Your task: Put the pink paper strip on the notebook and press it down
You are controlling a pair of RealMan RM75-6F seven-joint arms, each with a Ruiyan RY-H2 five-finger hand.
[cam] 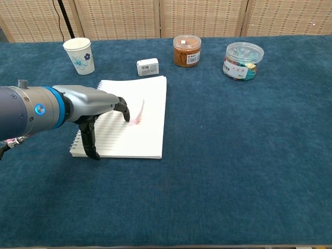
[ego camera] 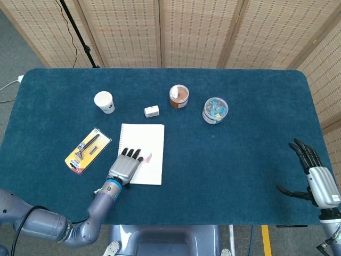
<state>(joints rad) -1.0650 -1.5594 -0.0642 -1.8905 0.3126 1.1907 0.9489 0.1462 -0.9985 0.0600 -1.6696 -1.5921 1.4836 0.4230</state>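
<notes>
While the dark blue felt-covered table [ego camera: 240, 160] carries everything, the action is all at the white spiral-bound lined notebook [cam: 150, 137], lying flat near the robot's left. Left hand [ego camera: 124, 166] lies palm-down over the notebook's lower left part, fingers spread forward with nothing gripped; in the chest view its dark fingertips [cam: 125, 110] sit just beside the small pink paper strip [cam: 137, 113]. Strip is on the page, right of the fingertips, but its upper end curls up off the paper, so placement looks done and pressing not. Can't tell whether a fingertip actually touches the strip. Right hand [ego camera: 317, 178] sits at the table's far right edge, fingers apart, holding nothing, well apart from the work. Next move, my read: shift left hand slightly right and flatten the raised end without dragging it off the page.
</notes>
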